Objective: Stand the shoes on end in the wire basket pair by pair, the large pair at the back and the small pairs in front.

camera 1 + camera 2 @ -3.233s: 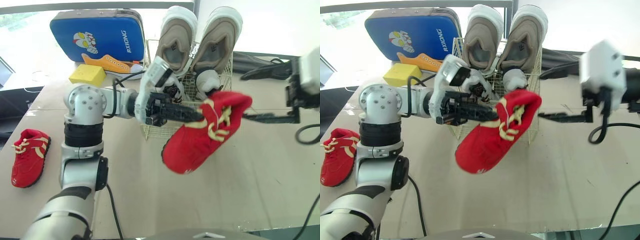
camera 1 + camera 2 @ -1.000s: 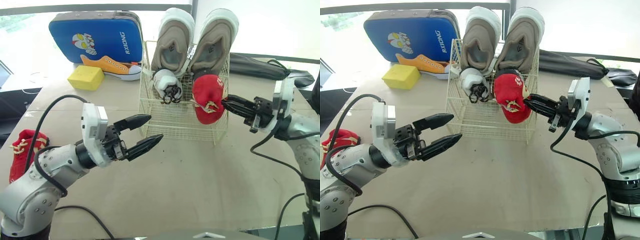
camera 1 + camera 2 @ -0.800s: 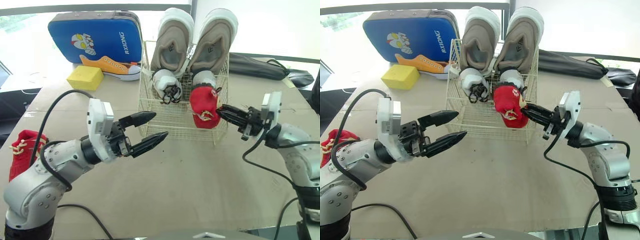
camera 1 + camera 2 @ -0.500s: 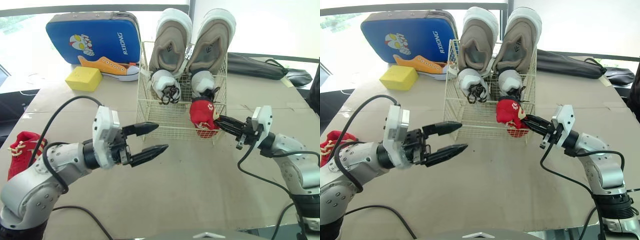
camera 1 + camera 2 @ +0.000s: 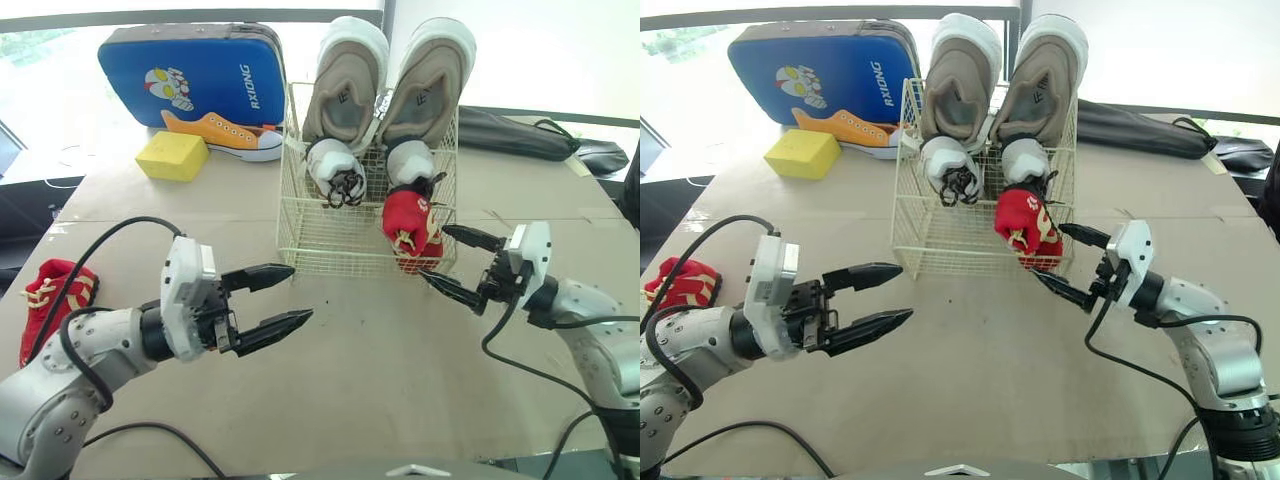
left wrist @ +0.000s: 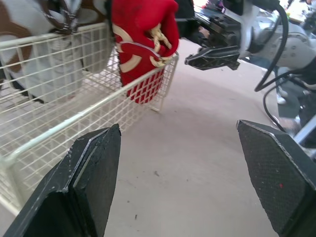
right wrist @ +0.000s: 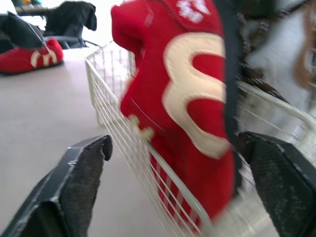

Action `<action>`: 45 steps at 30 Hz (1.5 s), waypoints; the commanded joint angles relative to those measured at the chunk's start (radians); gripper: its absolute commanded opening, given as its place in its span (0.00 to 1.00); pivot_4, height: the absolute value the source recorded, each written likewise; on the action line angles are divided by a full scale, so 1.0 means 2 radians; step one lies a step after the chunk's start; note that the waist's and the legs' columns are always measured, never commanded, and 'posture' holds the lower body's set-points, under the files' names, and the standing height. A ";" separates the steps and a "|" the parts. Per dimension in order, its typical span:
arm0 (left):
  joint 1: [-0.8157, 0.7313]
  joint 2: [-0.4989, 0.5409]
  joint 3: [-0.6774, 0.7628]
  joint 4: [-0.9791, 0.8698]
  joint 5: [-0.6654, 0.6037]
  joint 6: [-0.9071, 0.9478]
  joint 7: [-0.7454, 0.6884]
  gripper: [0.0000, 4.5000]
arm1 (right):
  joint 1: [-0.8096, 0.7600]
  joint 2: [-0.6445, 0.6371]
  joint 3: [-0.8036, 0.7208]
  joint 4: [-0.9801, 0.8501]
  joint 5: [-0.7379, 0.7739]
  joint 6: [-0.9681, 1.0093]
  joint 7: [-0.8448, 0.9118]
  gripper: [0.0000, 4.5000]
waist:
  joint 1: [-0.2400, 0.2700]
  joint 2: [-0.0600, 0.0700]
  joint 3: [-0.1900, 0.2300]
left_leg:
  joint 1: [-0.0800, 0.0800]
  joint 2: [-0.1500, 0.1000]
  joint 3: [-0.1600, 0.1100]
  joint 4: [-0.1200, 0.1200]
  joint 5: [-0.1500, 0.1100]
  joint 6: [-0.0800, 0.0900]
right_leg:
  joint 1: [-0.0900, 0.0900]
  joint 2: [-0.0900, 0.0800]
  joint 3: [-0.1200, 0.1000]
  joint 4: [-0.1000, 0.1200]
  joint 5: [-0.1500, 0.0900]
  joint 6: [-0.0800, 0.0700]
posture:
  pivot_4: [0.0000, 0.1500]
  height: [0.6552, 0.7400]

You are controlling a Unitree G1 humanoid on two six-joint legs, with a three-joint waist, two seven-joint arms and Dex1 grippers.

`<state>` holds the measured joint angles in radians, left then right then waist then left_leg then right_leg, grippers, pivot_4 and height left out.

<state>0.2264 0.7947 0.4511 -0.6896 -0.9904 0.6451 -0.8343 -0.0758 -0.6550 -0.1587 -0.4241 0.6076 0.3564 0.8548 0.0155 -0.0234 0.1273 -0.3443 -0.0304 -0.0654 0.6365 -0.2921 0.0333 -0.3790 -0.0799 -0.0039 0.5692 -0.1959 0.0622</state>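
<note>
The wire basket point(image 5: 300, 215) holds two large tan shoes point(image 5: 345, 75) on end at the back. Two small white shoes point(image 5: 335, 168) stand in front of them. A small red shoe point(image 5: 408, 228) stands on end in the front right corner, also seen close up as the red shoe point(image 7: 187, 113). My right gripper point(image 5: 438, 255) is open just outside that corner, with its fingers side by side at about the shoe's level. My left gripper point(image 5: 300, 292) is open over the table in front of the basket, holding nothing. The second red shoe point(image 5: 55, 300) lies on the table at far left.
A blue case point(image 5: 190, 75), an orange sneaker point(image 5: 225, 135) and a yellow block point(image 5: 173, 157) sit at the back left. A black bag point(image 5: 520, 135) lies behind the basket at right. Brown table surface point(image 5: 380, 370) spreads in front of the basket.
My right gripper has opened and let go of the red shoe, which now stands in the basket's front right corner. My left gripper has drawn back a little toward me.
</note>
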 commanded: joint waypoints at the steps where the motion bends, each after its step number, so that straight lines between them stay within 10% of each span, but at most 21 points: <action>1: 0.009 -0.024 0.051 0.024 -0.026 -0.004 0.039 0.91 | -0.007 -0.038 -0.068 -0.069 0.100 0.052 0.003 0.96 | 0.000 0.000 0.000 | 0.000 0.000 0.000 0.000 0.000 0.000 | 0.000 0.000 0.000 0.000 0.000 0.000 | 1.00 1.00; 8: 0.069 0.036 0.226 0.243 -0.065 0.081 0.027 0.91 | -0.140 -0.082 -0.026 -0.109 0.243 0.141 -0.009 0.96 | -0.011 -0.002 0.000 | 0.000 0.004 0.000 -0.001 0.000 0.000 | -0.001 -0.001 -0.004 -0.001 -0.001 0.002 | 1.00 1.00; 19: 0.087 0.181 0.270 0.554 0.144 0.000 -0.035 0.91 | -0.205 -0.052 0.065 -0.098 0.164 0.103 0.071 0.98 | 0.000 -0.003 0.000 | -0.001 0.000 0.001 -0.001 -0.002 -0.001 | -0.002 -0.004 -0.005 -0.002 0.000 0.000 | 1.00 1.00; 41: -0.151 0.238 0.038 0.851 0.299 -0.034 -0.132 0.91 | -0.222 -0.055 0.058 -0.103 0.168 0.119 0.088 0.98 | -0.001 -0.004 0.000 | -0.001 0.001 0.003 -0.002 -0.002 -0.002 | -0.005 -0.010 -0.015 0.002 0.000 0.000 | 1.00 1.00; 45: -0.179 0.199 -0.001 0.861 0.312 -0.048 -0.164 0.73 | -0.222 -0.063 0.056 -0.109 0.172 0.127 0.082 1.00 | 0.000 -0.002 -0.001 | -0.001 0.001 0.004 -0.002 -0.002 -0.002 | -0.005 -0.013 -0.017 0.002 0.000 0.000 | 1.00 1.00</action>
<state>-0.1204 1.2470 0.5052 1.0115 -0.3939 0.5595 -1.1218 -0.5105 -0.7656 -0.0101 -0.6118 0.9308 0.6015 1.0334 0.0151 -0.0281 0.1251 -0.3457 -0.0291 -0.0579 0.6319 -0.2964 0.0295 -0.3894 -0.1056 -0.0386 0.5734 -0.1956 0.0619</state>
